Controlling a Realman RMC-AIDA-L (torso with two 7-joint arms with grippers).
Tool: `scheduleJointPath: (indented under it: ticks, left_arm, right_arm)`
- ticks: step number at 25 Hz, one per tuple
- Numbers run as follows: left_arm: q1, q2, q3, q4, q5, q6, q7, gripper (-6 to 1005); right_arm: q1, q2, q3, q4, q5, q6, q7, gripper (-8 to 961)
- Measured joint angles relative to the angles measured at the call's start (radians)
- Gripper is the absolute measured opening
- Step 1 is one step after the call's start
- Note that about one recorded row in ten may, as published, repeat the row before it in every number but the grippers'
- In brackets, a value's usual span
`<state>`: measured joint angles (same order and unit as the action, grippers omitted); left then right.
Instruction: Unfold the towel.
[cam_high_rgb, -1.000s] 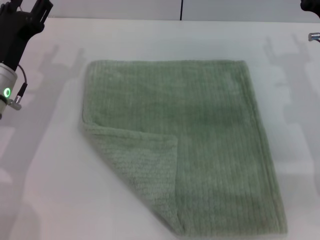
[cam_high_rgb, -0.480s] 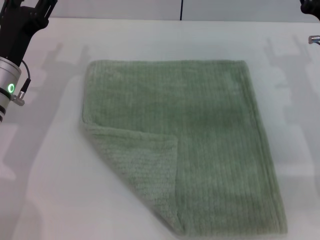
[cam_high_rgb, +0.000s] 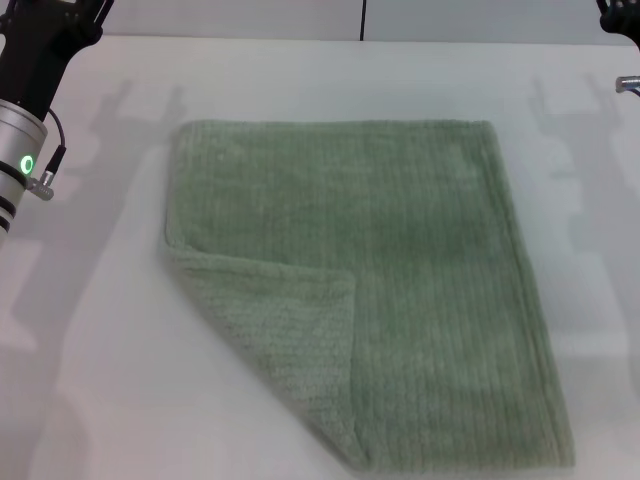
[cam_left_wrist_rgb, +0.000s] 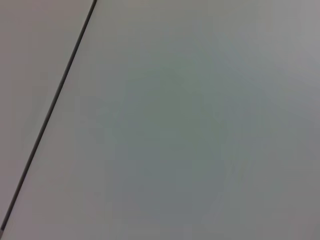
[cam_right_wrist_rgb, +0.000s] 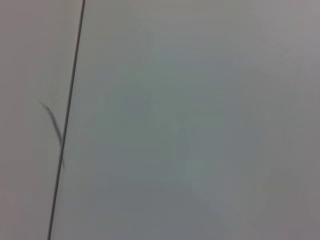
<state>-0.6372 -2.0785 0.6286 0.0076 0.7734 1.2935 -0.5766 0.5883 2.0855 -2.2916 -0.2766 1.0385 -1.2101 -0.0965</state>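
Observation:
The sage-green towel (cam_high_rgb: 400, 280) lies flat on the white table (cam_high_rgb: 100, 380), in the middle of the head view. Its near left corner (cam_high_rgb: 290, 330) is folded over onto the top and shows the paler underside. My left gripper (cam_high_rgb: 50, 25) is raised at the far left, well clear of the towel, and is cut off by the picture's top edge. Only a sliver of my right gripper (cam_high_rgb: 615, 10) shows at the far right corner, also away from the towel. Both wrist views show only bare pale surface with a dark seam line (cam_left_wrist_rgb: 50, 105).
The table's far edge (cam_high_rgb: 300, 40) meets a pale wall with a dark vertical seam (cam_high_rgb: 362, 20). Shadows of both arms fall on the table beside the towel. Bare tabletop lies to the left and right of the towel.
My left arm has shifted slightly farther away and to the right. A metal part of the right arm has shifted slightly nearer. The towel has not moved.

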Motion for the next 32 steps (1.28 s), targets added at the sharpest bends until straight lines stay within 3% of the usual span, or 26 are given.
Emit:
scheduleJointPath:
  ticks: [18,23,32]
  left_arm:
    - [-0.007,0.000,-0.001,0.003,0.000,-0.002,0.011,776]
    - [-0.007,0.000,-0.001,0.003,0.000,0.001,0.011,775]
    - [-0.005,0.001,-0.001,0.005,0.000,0.004,0.011,774]
  right_arm:
    - [-0.004,0.001,0.000,-0.020,0.000,0.052,0.000,705]
    - [-0.007,0.001,-0.006,-0.035,-0.021,0.095,0.000,534]
    - [0.004,-0.007,0.003,-0.124,-0.057,0.321,-0.005,310]
